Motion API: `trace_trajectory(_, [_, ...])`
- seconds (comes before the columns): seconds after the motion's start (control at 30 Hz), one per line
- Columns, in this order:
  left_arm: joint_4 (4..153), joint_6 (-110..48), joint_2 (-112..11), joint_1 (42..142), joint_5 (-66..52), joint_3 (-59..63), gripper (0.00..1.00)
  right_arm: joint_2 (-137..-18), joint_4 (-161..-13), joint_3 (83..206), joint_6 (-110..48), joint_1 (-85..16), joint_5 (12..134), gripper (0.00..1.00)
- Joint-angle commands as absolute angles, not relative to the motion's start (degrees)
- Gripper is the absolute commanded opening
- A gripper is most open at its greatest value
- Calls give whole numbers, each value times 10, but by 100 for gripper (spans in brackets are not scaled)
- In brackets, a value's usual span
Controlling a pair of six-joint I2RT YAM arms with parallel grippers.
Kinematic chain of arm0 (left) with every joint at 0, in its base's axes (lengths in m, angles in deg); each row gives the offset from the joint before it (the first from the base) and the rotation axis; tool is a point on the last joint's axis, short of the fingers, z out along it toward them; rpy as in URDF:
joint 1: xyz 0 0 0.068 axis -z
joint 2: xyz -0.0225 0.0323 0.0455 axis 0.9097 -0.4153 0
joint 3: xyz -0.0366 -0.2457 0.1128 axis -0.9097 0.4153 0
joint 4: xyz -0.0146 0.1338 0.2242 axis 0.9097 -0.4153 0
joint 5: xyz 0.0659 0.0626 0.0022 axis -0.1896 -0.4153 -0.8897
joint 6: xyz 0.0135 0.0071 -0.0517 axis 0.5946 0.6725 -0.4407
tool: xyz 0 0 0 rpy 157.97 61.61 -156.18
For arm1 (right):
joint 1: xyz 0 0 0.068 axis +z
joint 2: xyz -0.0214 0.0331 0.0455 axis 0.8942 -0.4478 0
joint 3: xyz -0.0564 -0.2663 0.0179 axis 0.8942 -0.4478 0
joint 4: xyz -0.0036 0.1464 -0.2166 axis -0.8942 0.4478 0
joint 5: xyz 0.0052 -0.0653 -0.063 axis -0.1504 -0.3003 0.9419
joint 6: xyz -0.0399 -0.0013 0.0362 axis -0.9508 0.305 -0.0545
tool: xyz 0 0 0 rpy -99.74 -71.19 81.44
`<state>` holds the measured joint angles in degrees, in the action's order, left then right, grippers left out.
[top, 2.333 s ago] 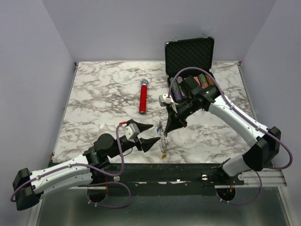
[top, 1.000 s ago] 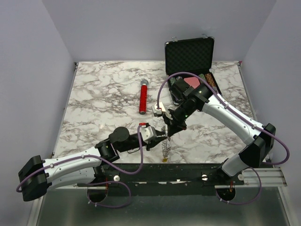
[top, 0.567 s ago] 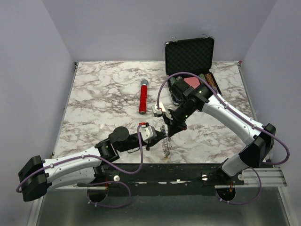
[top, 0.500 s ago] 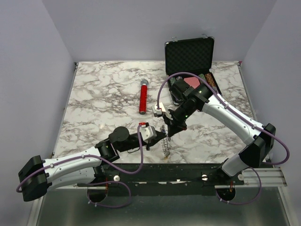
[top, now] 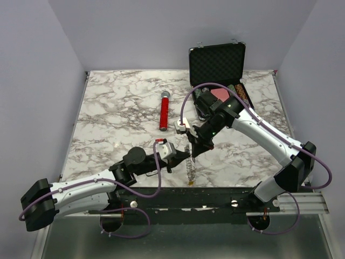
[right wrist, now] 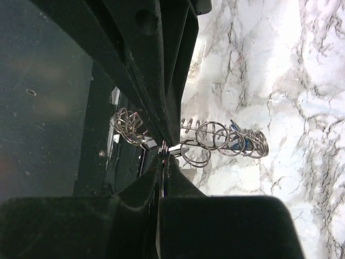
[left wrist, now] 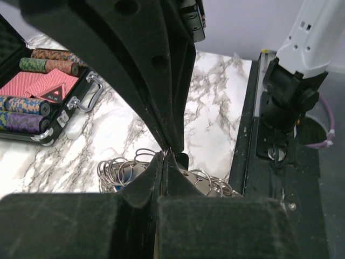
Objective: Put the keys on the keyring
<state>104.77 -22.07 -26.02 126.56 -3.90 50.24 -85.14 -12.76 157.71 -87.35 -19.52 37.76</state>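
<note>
Marble table [top: 108,108]; near its front edge the right gripper [top: 192,153] is clenched on the keyring [top: 189,170]; left gripper [top: 185,157] pressed closed alongside; any opposing tug could slip the chain, shedding the blue key [right wrist: 237,142].

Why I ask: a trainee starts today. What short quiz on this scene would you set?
1. True or false: the red microphone lies inside the open black case.
2. Where do the two arms' jaws meet? A) at the keyring, near the table's front edge; B) over the microphone; C) inside the case.
3. Fill in: in the right wrist view, the key seen at the keyring has a ___ head.

Key: 1 false; 2 A; 3 blue.
</note>
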Motion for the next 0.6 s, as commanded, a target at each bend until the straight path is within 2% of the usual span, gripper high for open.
trace_trajectory(0.0, [1177,-299,-233,1265,-87,552,0,-834,-162,1563,-858,-191,329,8])
trace_trajectory(0.33, [1338,-364,-245,1267,-139,592,0,-835,-186,1553,-843,-205,288,16])
trace_trajectory(0.57, [1414,-378,-255,1269,-181,608,0,-829,-207,1536,-829,-213,270,17])
